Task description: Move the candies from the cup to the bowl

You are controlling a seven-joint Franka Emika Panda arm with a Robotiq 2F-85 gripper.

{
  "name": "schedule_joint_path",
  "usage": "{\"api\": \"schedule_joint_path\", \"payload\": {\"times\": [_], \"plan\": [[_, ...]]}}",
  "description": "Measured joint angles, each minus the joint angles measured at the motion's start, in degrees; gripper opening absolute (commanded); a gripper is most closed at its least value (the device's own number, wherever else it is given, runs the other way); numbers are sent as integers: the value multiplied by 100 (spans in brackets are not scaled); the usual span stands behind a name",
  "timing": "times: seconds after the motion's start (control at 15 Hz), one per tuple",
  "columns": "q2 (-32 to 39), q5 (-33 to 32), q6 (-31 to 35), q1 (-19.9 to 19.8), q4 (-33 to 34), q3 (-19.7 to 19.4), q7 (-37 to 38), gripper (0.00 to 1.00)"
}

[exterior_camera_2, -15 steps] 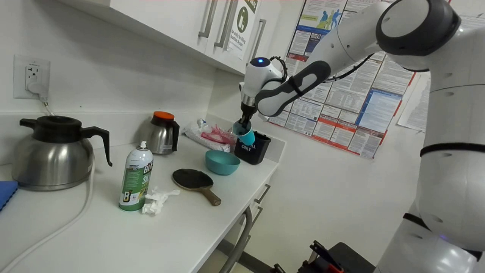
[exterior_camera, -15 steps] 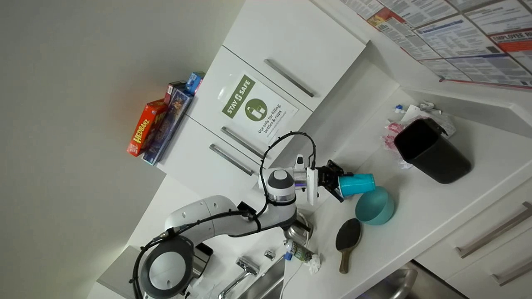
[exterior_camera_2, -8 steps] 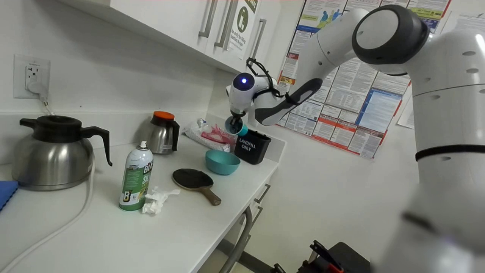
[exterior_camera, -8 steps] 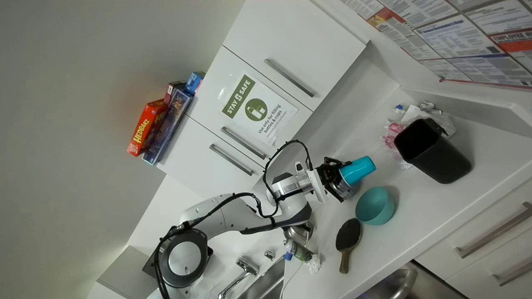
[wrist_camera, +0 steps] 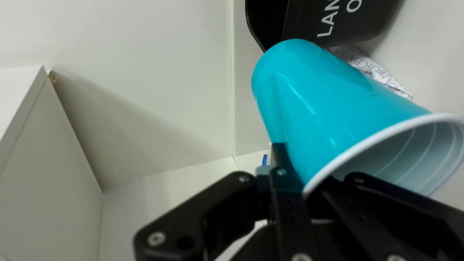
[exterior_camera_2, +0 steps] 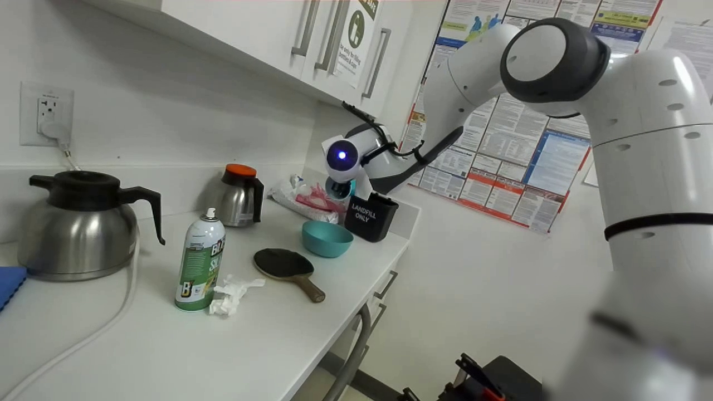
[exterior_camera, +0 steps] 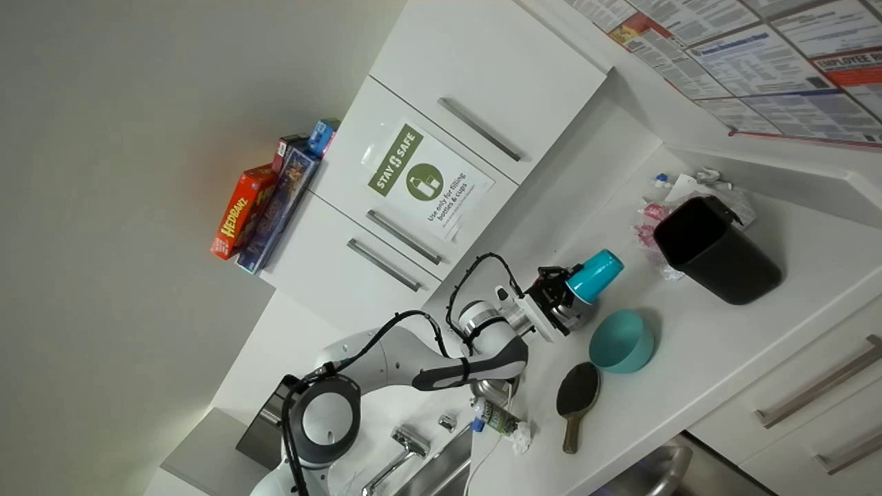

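The jaws pinch the near-horizontal cup [wrist_camera: 322,101] by its rim, the bowl [exterior_camera: 621,342] lying lower, toward the front edge of the table [exterior_camera: 696,351].

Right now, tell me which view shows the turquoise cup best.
The wrist view: the turquoise cup looms large, wall, rim and part of the inside visible. Both exterior views show it small; in an exterior view, the robot's wrist partly hides it.
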Motion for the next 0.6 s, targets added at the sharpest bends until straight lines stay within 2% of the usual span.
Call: {"api": "schedule_joint_path", "payload": {"times": [0.13, 0.4, 0.6], "plan": [[15, -87, -164, -103, -31, 164, 31, 2], [14, -98, -169, -129, -31, 174, 31, 1], [32, -122, -202, -347, -34, 468, 25, 1]]}}
